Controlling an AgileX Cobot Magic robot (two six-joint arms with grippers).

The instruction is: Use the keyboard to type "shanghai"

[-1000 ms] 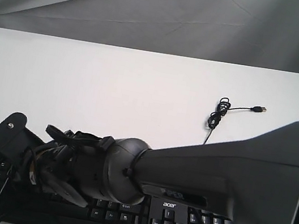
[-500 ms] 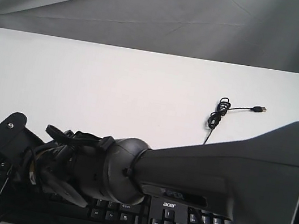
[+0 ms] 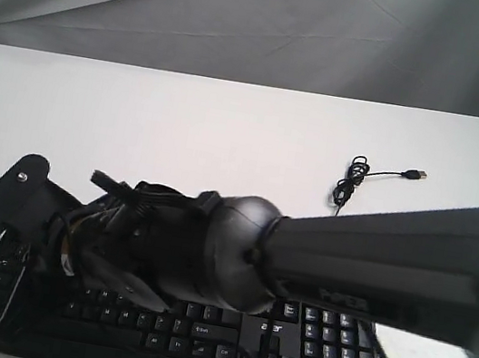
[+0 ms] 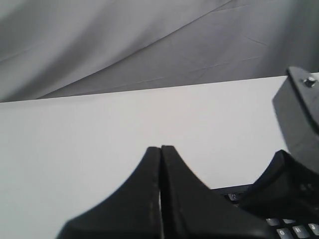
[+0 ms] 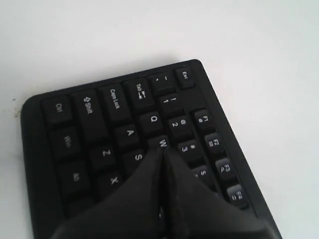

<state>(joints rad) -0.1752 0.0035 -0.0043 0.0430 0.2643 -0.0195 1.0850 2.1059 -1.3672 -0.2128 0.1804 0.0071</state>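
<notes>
The keyboard [image 3: 329,355] lay along the near edge of the table [image 3: 183,133], its long side going left to right. The right gripper [image 5: 162,153] was stretched across to the keyboard's left end. Its two fingers were pressed together into one point, right over the W key [image 5: 162,143]. The S key [image 5: 138,157] sat just beside that point. I think S was the key it needed. The left gripper [image 4: 160,149] was squeezed together too and aimed at bare table, so the right one was nearer.

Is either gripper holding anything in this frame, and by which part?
Nothing is held. The left gripper and right gripper are both shut on nothing; the right one's tip is over the keyboard.
</notes>
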